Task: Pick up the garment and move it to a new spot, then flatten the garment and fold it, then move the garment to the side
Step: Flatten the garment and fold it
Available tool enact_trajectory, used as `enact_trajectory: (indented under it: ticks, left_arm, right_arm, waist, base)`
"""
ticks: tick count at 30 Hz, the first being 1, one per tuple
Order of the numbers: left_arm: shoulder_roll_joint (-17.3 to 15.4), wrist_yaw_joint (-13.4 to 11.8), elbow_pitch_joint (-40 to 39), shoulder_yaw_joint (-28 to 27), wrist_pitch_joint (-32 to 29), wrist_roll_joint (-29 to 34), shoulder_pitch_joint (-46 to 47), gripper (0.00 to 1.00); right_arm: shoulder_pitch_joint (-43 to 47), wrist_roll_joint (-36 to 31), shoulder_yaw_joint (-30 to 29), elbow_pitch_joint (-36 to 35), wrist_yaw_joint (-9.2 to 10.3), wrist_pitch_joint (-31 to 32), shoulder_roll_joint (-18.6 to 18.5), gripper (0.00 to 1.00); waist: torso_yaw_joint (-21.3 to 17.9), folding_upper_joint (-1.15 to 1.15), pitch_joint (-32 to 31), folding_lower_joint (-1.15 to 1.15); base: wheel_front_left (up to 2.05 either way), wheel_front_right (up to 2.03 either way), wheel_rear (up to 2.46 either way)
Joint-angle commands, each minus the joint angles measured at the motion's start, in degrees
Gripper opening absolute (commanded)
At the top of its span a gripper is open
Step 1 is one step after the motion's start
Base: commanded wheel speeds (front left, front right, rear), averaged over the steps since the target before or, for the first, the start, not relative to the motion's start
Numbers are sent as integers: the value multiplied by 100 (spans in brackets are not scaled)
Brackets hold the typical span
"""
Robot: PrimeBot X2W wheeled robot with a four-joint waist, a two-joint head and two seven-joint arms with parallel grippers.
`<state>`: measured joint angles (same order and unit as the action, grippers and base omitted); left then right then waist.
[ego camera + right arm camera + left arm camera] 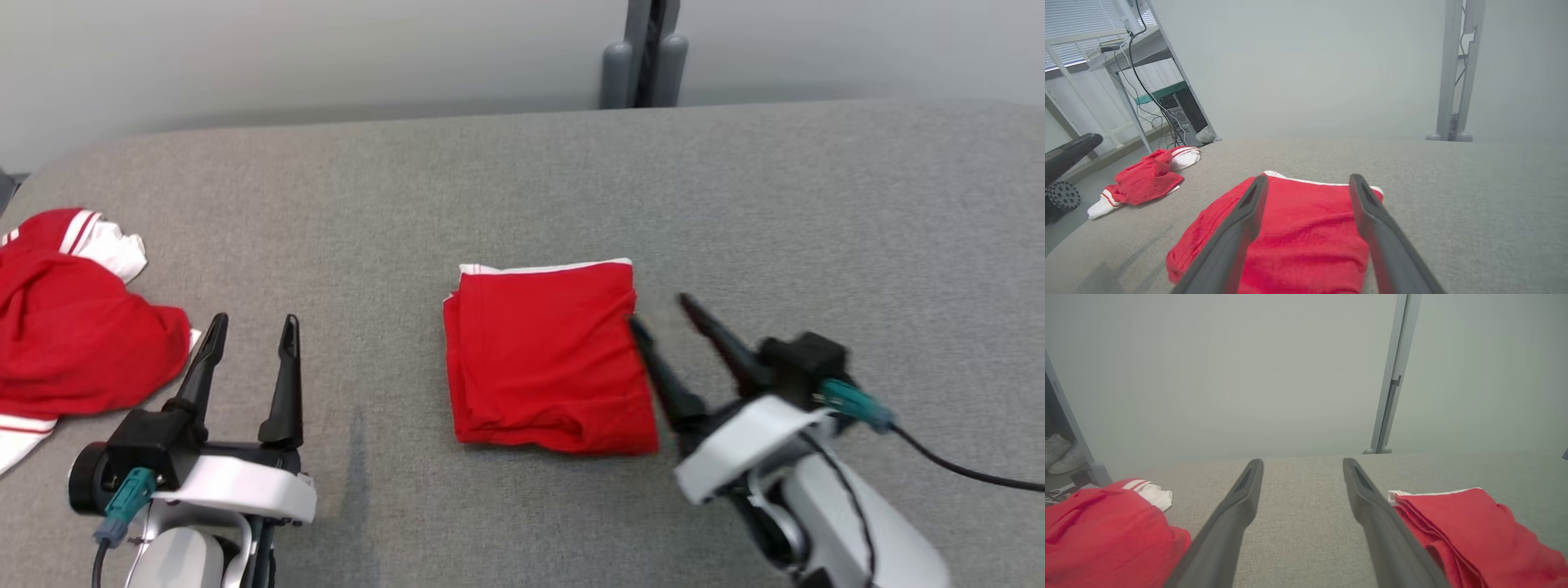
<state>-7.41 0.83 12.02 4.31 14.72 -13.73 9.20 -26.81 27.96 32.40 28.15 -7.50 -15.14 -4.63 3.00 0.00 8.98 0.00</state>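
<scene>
The red garment [547,355] lies folded into a neat rectangle with a white trim edge at the far side, in the middle of the grey table [522,188]. My right gripper [660,312] stands open just off the garment's right edge, its fingers apart and holding nothing. In the right wrist view the folded garment [1306,228] lies under and beyond my two spread fingers. My left gripper [253,324] rests open at the lower left, well clear of the garment. The left wrist view has the folded garment [1478,535] to the right of the fingers.
A second red and white garment [73,327] lies crumpled at the table's left edge, close to my left gripper, also seen as a heap [1147,179] in the right wrist view. A grey post [645,53] stands behind the table. A black cable [963,469] trails from my right wrist.
</scene>
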Motion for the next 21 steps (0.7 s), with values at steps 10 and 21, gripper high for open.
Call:
enact_trajectory:
  ticks: [10,21]
  left_arm:
    - [-204,-94,-86,-11,-193,-11,-450,100]
    - [-320,-175,-336,65,-499,-13,-1013,100]
  right_arm:
    - [1144,-971,-2039,-617,2,65,-412,100]
    - [1941,-1251,-2728,-1438,2,574,-324,100]
  waist:
    - [-157,0,-694,0]
    - [-171,0,-1165,0]
  base:
    - [0,0,0]
    - [0,0,0]
